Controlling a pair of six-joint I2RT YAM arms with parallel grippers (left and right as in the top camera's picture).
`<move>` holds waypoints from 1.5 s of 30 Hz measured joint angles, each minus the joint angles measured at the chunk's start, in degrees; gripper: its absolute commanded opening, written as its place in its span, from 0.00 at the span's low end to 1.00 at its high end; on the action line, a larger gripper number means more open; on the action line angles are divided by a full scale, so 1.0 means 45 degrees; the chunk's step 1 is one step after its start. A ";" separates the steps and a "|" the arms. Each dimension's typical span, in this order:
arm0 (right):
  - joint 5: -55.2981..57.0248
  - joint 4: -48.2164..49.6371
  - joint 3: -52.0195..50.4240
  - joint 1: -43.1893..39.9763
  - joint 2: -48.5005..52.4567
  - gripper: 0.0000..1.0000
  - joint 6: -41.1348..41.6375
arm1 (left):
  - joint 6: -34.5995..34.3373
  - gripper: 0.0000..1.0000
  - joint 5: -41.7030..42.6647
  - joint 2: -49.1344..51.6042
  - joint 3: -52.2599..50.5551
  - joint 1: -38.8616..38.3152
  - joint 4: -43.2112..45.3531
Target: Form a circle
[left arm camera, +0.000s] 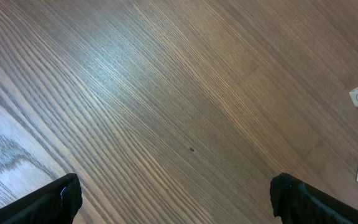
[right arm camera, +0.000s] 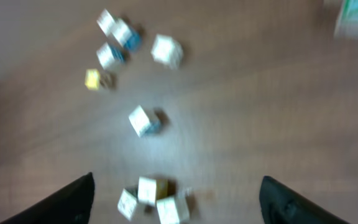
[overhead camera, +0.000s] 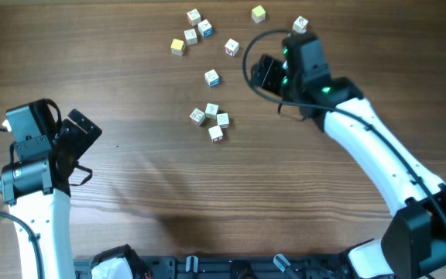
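**Item: the circle** point(overhead camera: 212, 120). Four small lettered cubes are counted, packed close at mid-surface and well left of the right gripper point(overhead camera: 262, 74). The ring looks unfinished.

**Right gripper.** Jaws released and spread wide, nothing between them.

**Left gripper** point(left arm camera: 176, 193). Jaws released and empty, over bare wood, well apart from the cubes.

**Step in hand (judged).** Fetch another cube.
- The lone cube point(overhead camera: 212, 77) is the nearest candidate.
- Grip it squarely on opposite faces and lower it into the open side.
- Let go without nudging its neighbours.

**Surroundings.**
- Upper scatter point(overhead camera: 193, 31) of loose cubes.
- Yellow cube point(overhead camera: 259, 13).
- One cube point(overhead camera: 300, 25) just beside the right wrist.

**Obstructions.** The cable loop point(overhead camera: 248, 62) hangs near a stray cube point(overhead camera: 231, 48).
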 measured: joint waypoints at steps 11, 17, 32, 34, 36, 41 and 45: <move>-0.0321 0.0777 0.3235 -0.0865 0.3249 0.99 -0.2540 | 0.0000 1.00 0.0000 0.0005 0.0000 0.0000 0.0005; 0.0884 -0.2030 0.8029 -0.1268 0.6615 0.99 -0.3361 | 0.0000 1.00 0.0015 0.0010 0.0000 0.0000 0.0005; 0.2492 -0.2268 0.8480 -0.3478 0.9457 0.82 -0.2341 | 0.0000 1.00 0.0029 0.0010 0.0000 0.0000 0.0000; 0.2492 -0.1982 0.8480 -0.3507 0.9602 0.78 -0.2079 | 0.0000 1.00 0.0029 0.0010 0.0000 0.0000 0.0000; 0.2492 -0.1797 0.8480 -0.3507 0.9641 0.77 -0.1855 | -0.0005 1.00 0.0029 0.0010 0.0000 0.0000 0.0000; 0.2487 -0.1200 0.8490 -0.3507 1.0190 0.66 -0.1496 | -0.0005 1.00 0.0029 0.0010 0.0000 0.0000 0.0000; 0.2487 -0.0578 0.8490 -0.3507 1.0341 0.50 -0.1375 | -0.0005 1.00 0.0029 0.0010 0.0000 0.0000 0.0000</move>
